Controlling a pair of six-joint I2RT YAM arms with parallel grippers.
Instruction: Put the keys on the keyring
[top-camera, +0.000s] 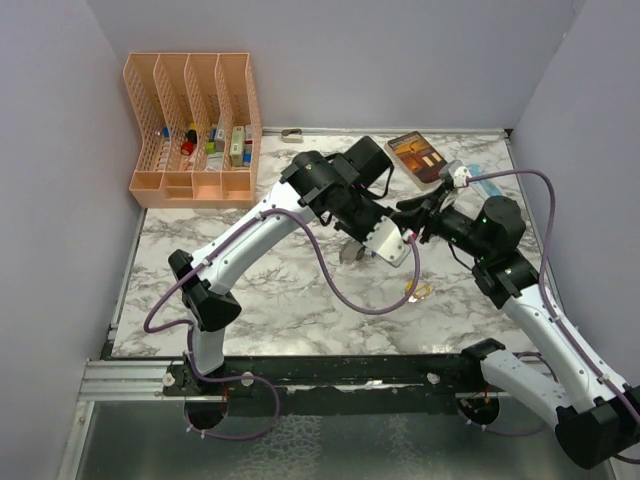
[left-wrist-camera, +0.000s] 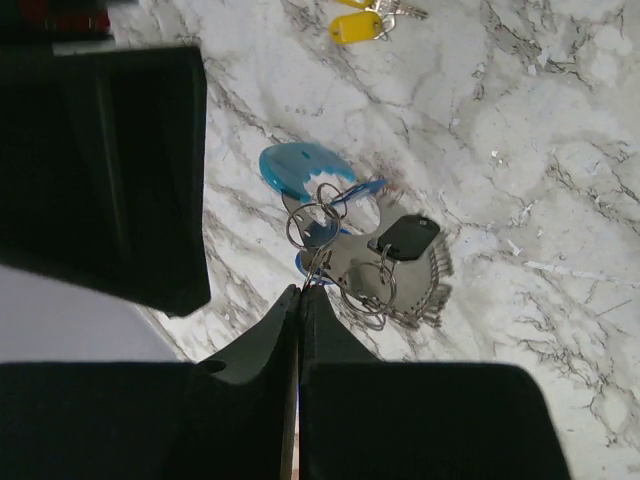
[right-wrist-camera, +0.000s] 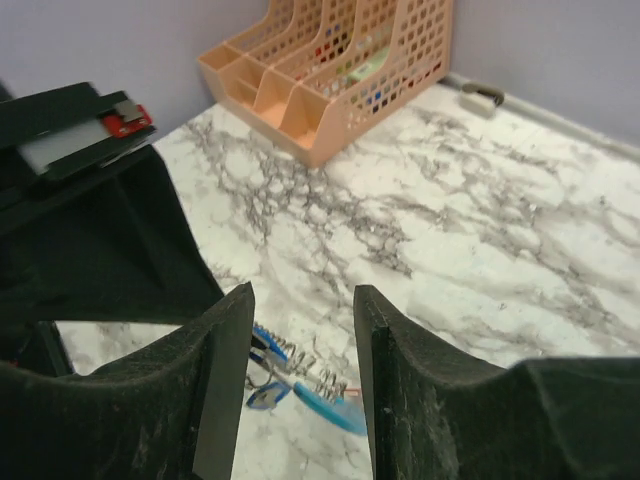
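Note:
The keyring (left-wrist-camera: 360, 262) is a bunch with a light-blue curved piece (left-wrist-camera: 295, 166), a black tag and fanned grey metal pieces, well above the marble table (left-wrist-camera: 520, 150). My left gripper (left-wrist-camera: 300, 290) is shut, pinching the bunch's thin wire ring at its tips. From above, the bunch (top-camera: 352, 253) sits under the left gripper (top-camera: 366, 248) at the table's middle. A key with a yellow tag (left-wrist-camera: 357, 27) lies apart on the marble (top-camera: 418, 292). My right gripper (right-wrist-camera: 300, 300) is open and empty, pointing sideways, and meets the left gripper (top-camera: 407, 222).
An orange mesh file organiser (top-camera: 195, 130) holding small items stands at the back left (right-wrist-camera: 340, 60). A brown book-like box (top-camera: 418, 155) and a blue-and-white object (top-camera: 480, 183) lie at the back right. Purple cables loop off both arms. Walls close in on three sides.

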